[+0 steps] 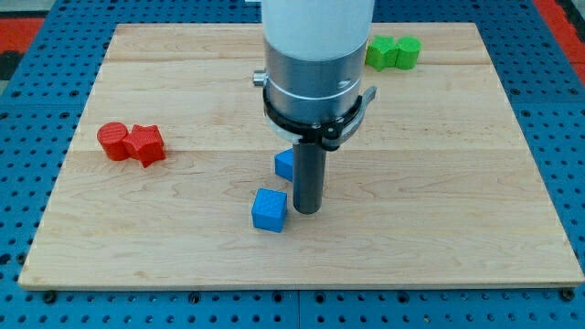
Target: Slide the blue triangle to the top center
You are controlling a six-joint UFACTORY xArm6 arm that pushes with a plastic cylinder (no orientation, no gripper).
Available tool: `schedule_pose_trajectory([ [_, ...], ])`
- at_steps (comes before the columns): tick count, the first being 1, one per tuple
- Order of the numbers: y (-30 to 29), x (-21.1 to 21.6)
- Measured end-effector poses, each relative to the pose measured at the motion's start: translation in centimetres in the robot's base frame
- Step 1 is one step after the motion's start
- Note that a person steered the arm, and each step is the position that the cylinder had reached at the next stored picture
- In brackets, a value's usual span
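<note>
The blue triangle sits just behind my rod, toward the view's top and left of my tip; most of it is hidden by the rod, so I cannot tell which way it points or where its long axis runs. I have no jaws, only the rod, and it holds nothing. A blue cube lies just to the left of my tip, close to touching it. Above the triangle the arm body covers the board's top centre, so I cannot say whether that path is open. To the tip's right and toward the bottom edge the board lies bare. Two red blocks touch each other well off to the left. Two green blocks sit together near the top edge, up and right of the tip.
</note>
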State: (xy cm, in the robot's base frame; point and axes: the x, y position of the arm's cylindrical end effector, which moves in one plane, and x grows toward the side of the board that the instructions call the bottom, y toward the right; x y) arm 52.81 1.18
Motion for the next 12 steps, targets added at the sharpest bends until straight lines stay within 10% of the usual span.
schedule_pose_trajectory([
  [8, -2.6, -5.8],
  [12, -2.6, -18.0],
])
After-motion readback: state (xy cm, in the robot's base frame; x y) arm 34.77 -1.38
